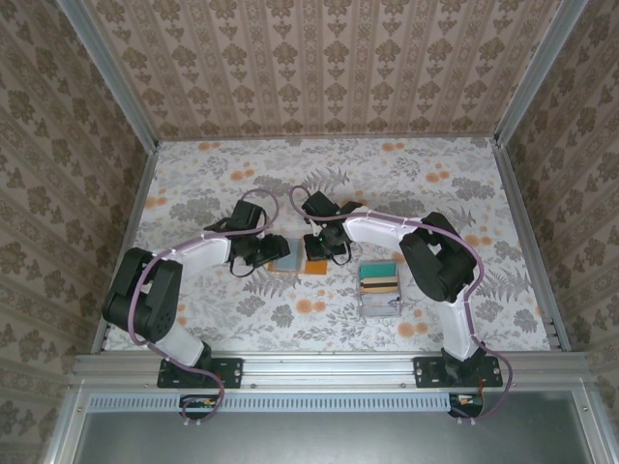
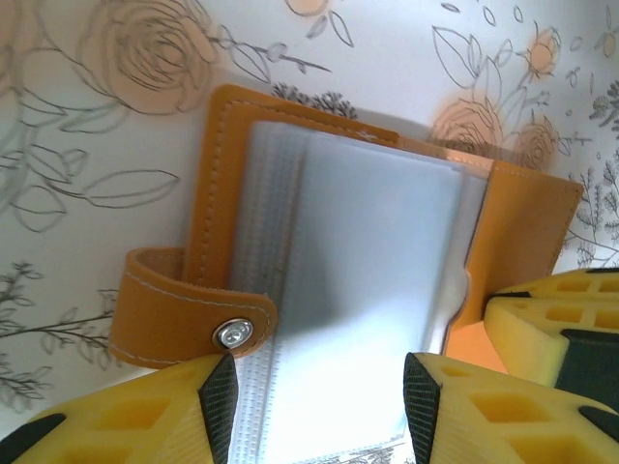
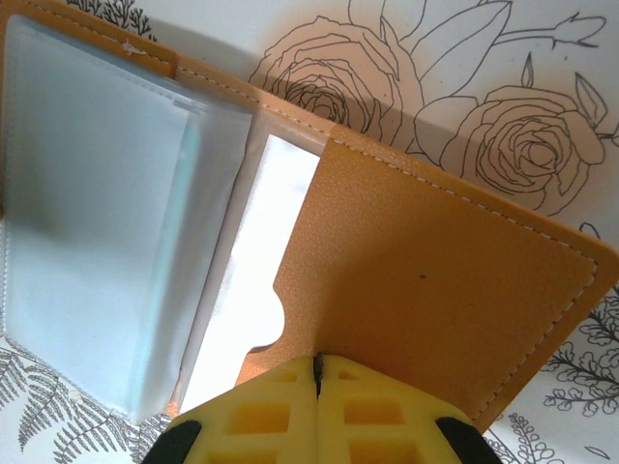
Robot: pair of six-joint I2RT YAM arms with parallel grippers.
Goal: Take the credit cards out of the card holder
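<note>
Mid-table, card holder spread open between both arms. At left, straddles its clear sleeves with the left gripper about half open, clasping nothing, seemingly poised to pinch a pocket. Rightward, pins the orange right flap flat with the right gripper closed tight, apparently to steady the holder. Farther right and nearer, grey tray of cards standing ready. Cannot make out credit cards through the cloudy plastic; near ends of the sleeves cut off behind yellow pads.
</note>
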